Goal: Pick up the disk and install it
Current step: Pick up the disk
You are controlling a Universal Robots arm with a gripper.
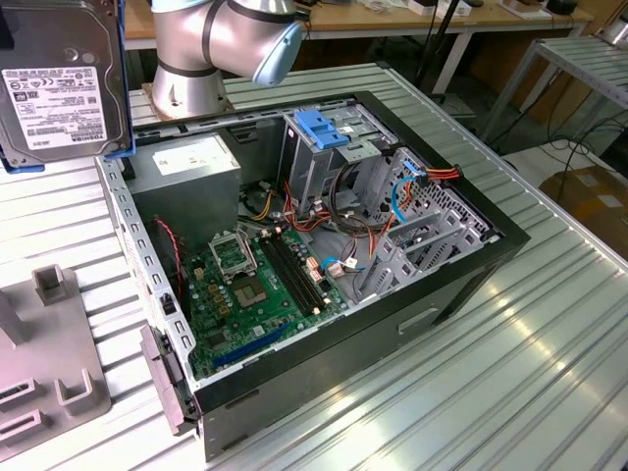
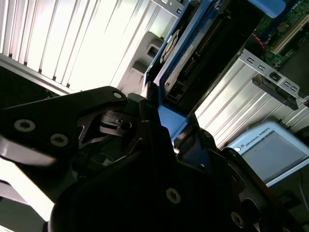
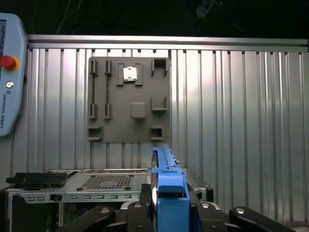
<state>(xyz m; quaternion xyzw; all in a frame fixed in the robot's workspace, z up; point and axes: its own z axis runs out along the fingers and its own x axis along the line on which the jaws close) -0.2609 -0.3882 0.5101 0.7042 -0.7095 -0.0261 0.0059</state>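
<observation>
**A:** Disk point(image 1: 59, 74): where is it, and how do you hold it?

**B:** In the air above the surface point(image 1: 49, 216), toward its far corner at the exterior view's left. My end effector point(image 3: 169, 208) is clamped on its blue rail.

**A:** What could go wrong?

**B:** My grip is only on the edge, so I judge it could twist. Further right, the case wall point(image 1: 137, 245) could knock it. Loose cables point(image 1: 343, 211) at the drive cage point(image 1: 324, 162) could snag it.

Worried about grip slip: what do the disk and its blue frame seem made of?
The disk: grey metal body, dull sheen, white paper-like label. Its blue frame: probably moulded plastic, smooth and slightly glossy, with formed tabs.
</observation>
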